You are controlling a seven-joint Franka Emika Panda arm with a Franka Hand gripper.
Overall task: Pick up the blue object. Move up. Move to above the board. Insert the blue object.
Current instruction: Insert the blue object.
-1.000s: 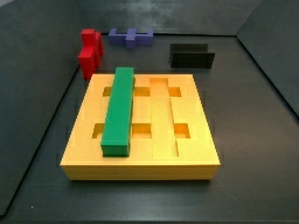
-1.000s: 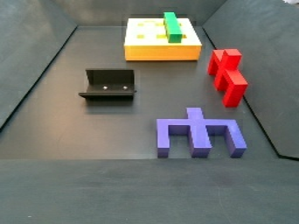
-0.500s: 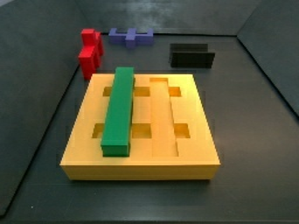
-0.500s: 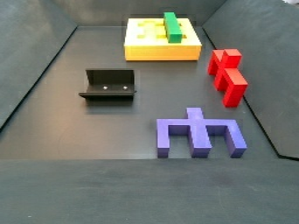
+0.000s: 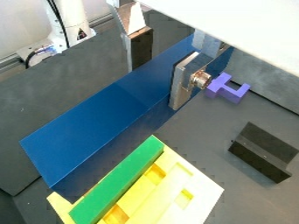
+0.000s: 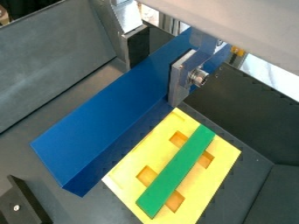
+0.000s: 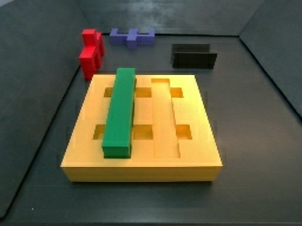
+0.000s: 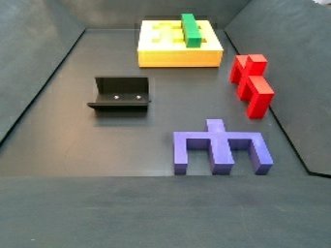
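In both wrist views my gripper [image 5: 158, 61] [image 6: 152, 63] is shut on the blue object [image 5: 105, 122] [image 6: 105, 131], a long blue bar held near one end, a silver finger on each side of it. The bar hangs in the air above the floor, its far end near the edge of the yellow-orange board [image 5: 187, 194] [image 6: 126, 175]. The board also shows in both side views [image 7: 141, 166] [image 8: 162, 58]. Neither the gripper nor the blue bar shows in a side view.
A green bar [image 7: 119, 110] [image 8: 192, 29] [image 5: 117, 179] [image 6: 177, 166] lies in one groove of the board. A purple-blue cross block [image 8: 220, 148] [image 7: 133, 36] [image 5: 228, 86], a red block [image 8: 253, 82] [image 7: 90, 53] and the dark fixture [image 8: 120, 94] [image 7: 193, 56] [image 5: 263, 149] stand on the floor.
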